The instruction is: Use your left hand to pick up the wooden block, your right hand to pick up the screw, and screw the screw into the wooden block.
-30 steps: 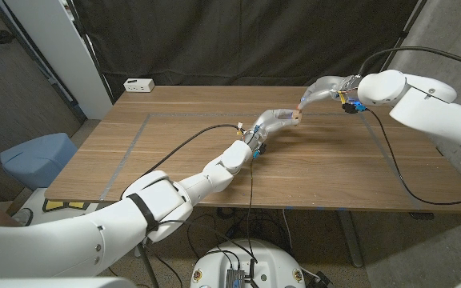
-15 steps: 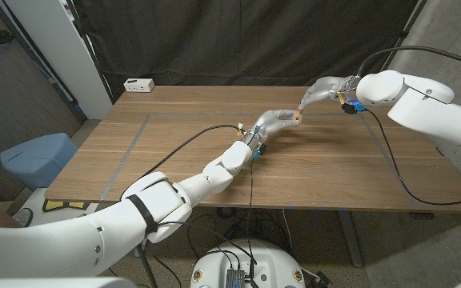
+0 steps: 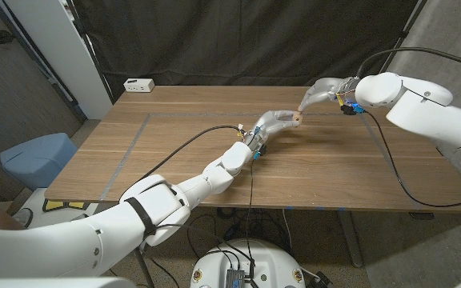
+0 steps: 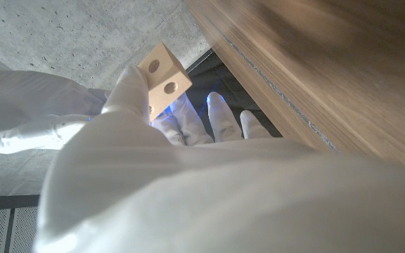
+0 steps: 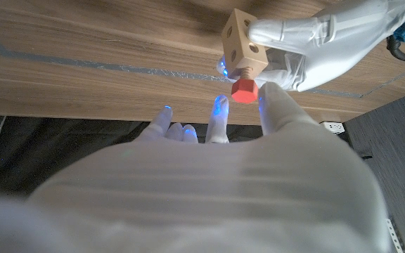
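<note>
My left hand (image 3: 272,122) holds a small pale wooden block (image 3: 295,118) above the middle of the table. The block (image 4: 164,79), with round holes in its faces, is gripped at the fingertips of my left hand (image 4: 188,176). A screw (image 5: 243,88) with a red head stands with its shank in a hole of the block (image 5: 238,36). My right hand (image 5: 209,183) reaches in from the far right, and its fingertips (image 5: 268,98) sit either side of the red head, pinching it. In the head view my right hand (image 3: 318,93) meets the block from behind.
A white power strip (image 3: 139,84) lies at the table's far left corner. Grey tape lines (image 3: 138,136) mark the wooden table (image 3: 174,160). Black cables trail from both wrists across the table. A blue bin (image 3: 34,156) stands left of the table.
My right forearm has barely moved, with its fingertips staying at the screw. The left hand and block have stayed in place.
</note>
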Robot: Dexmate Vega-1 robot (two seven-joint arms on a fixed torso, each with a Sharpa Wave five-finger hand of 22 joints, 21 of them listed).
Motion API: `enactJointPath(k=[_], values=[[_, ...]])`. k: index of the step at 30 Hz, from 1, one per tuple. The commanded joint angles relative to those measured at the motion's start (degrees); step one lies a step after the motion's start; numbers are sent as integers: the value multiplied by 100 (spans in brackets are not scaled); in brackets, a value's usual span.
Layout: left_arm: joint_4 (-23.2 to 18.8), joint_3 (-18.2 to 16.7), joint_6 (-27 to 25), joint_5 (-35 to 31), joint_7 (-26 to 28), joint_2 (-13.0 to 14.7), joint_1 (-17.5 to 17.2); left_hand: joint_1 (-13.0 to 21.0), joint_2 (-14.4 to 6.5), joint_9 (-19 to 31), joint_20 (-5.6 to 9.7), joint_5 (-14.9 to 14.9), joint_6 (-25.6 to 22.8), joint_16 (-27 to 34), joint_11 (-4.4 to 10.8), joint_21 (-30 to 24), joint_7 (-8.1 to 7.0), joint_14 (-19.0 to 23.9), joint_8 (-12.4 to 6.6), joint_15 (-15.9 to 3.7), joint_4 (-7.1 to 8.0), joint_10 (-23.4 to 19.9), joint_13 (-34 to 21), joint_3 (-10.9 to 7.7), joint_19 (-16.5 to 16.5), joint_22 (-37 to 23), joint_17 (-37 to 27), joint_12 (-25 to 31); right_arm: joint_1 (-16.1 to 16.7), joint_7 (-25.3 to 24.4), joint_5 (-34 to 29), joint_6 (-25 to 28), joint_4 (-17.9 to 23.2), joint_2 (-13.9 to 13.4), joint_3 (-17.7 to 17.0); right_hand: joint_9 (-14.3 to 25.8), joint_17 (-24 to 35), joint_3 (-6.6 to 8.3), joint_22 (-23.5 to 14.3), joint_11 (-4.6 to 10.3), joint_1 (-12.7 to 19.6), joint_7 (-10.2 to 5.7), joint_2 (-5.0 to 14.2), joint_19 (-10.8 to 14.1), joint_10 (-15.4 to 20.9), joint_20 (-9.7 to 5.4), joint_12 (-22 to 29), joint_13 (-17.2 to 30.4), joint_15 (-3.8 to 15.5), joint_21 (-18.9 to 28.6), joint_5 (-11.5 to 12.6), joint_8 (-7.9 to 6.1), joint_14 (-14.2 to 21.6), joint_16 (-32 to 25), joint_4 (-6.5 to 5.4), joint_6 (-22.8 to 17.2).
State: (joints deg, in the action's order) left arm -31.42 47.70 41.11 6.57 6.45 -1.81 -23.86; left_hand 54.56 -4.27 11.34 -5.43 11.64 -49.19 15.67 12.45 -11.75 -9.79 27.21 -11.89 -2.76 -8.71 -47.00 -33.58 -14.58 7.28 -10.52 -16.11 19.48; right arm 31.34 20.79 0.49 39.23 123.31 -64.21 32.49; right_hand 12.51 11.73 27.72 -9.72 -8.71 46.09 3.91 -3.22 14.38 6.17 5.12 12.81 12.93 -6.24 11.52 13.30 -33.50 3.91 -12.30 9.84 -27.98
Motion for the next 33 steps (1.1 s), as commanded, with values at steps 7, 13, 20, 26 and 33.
enactJointPath(k=[7, 13, 20, 26, 33], values=[[-114, -26, -90, -16, 1, 29, -57, 19, -85, 30, -19, 31, -93, -7, -3, -26, -44, 62, -63, -669, 22, -56, -24, -59, 52, -10, -4, 30, 65, -101, -12, 51, 63, 21, -13, 55, 7, 60, -22, 14, 137, -59, 26, 90, 100, -33, 42, 8, -5, 27, -45, -112, 99, -46, -15, -192], [20, -28, -59, 4, -23, -33, -4, 13, -102, 30, -26, 32, -81, -9, -5, -25, -38, 62, -58, -653, 31, -52, -25, -64, 51, -10, -7, 27, 47, -104, -21, 29, 30, 37, 3, 78, 14, 57, -22, 19, 158, -80, 32, 123, 147, -40, 51, 8, -8, 32, -61, -168, 123, -55, -20, -279], [253, -21, -1, 36, -55, -123, 91, 15, -98, 30, -25, 32, -90, -12, -6, -27, -45, 69, -61, -658, 28, -49, -27, -66, 56, -10, -6, 24, 21, -117, -43, 44, -7, 73, 31, 99, 23, 51, -21, 25, 167, -91, 39, 147, 195, -35, 60, 9, 2, 32, -77, -214, 154, -68, -31, -338], [458, -17, 39, 89, -98, -204, 173, 15, -93, 30, -19, 32, -98, -17, -6, -28, -47, 73, -64, -667, 25, -57, -29, -68, 59, -10, -3, 25, -1, -117, -59, 43, -48, 101, 57, 128, 31, 40, -21, 41, 186, -120, 38, 177, 260, -27, 72, 11, 4, 33, -96, -285, 195, -83, -34, -439], [601, 2, 51, 128, -127, -256, 241, 16, -101, 30, -30, 31, -90, -18, -5, -27, -44, 70, -60, -652, 27, -56, -31, -70, 59, -10, -8, 22, -44, -106, -96, 12, -140, 162, 119, 146, 38, 41, -21, 57, 207, -127, 50, 186, 302, -32, 81, 12, 21, 29, -105, -317, 217, -91, -35, -465]])
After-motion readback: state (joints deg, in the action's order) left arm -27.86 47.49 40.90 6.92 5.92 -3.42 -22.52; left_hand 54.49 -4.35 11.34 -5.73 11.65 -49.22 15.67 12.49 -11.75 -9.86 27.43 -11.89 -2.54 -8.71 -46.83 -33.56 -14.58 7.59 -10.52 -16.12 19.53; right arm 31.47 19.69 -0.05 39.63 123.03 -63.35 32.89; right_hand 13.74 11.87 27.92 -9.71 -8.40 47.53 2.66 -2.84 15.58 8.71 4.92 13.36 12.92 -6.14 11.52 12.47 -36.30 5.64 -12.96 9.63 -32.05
